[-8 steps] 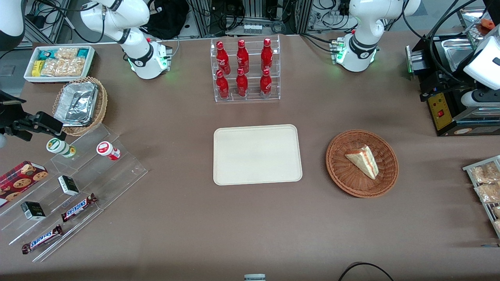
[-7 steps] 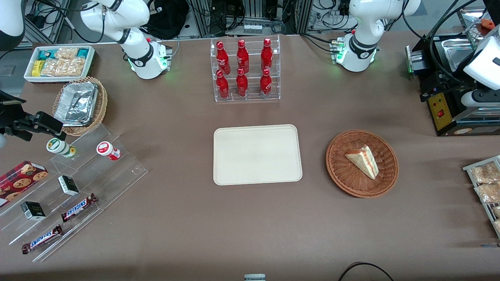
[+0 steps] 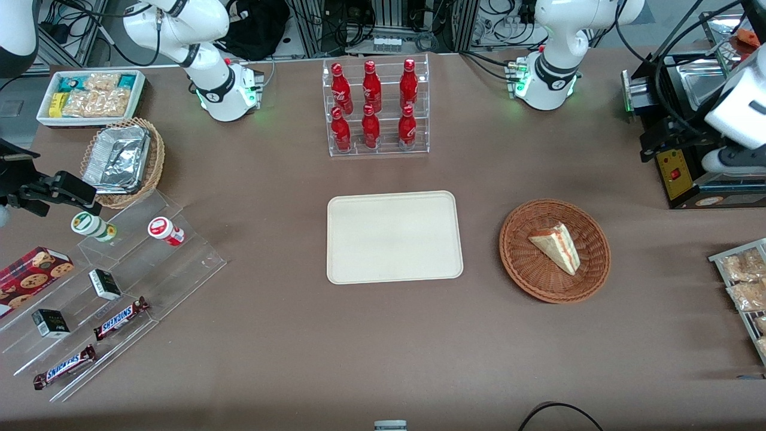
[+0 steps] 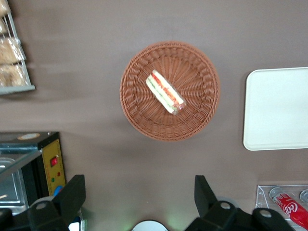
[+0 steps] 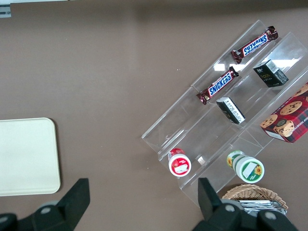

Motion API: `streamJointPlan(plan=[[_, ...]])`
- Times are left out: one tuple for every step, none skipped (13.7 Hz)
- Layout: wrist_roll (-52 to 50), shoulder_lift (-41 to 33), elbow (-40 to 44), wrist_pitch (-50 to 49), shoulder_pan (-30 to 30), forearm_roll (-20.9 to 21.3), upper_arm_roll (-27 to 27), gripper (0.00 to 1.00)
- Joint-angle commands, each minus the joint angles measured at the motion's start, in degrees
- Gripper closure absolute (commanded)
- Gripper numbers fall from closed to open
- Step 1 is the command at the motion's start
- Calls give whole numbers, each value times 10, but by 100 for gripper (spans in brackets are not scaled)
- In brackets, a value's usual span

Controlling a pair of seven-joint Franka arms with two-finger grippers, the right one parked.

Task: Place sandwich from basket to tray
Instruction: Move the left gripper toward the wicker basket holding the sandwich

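A brown worktop (image 3: 287, 335) fills the scene under even, soft light. Farther from the front camera than the clear bottle rack (image 3: 376, 108), past the worktop's edge, stand metal frame posts (image 3: 311, 27) with tangled black cables (image 3: 419, 24) and a grey floor (image 3: 18, 102) toward the parked arm's end.

Reddish-brown woven basket (image 3: 555, 251); pale sandwich (image 3: 555, 246), red-green layers; cream tray (image 3: 394, 237); black pincer (image 4: 138, 199).
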Motion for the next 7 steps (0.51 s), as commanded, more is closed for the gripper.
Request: streamJointPlan(plan=[[-23, -7, -85, 74, 6, 6, -7, 0], [-53, -10, -115, 110, 4, 6, -8, 0], [-83, -10, -147, 150, 3, 6, -11, 0], [-97, -11, -180, 193, 3, 7, -20, 0], [-127, -11, -210, 234, 3, 6, -22, 0], [-179, -8, -231, 261, 3, 6, -28, 0], [-227, -1, -240, 272, 3, 5, -31, 0]])
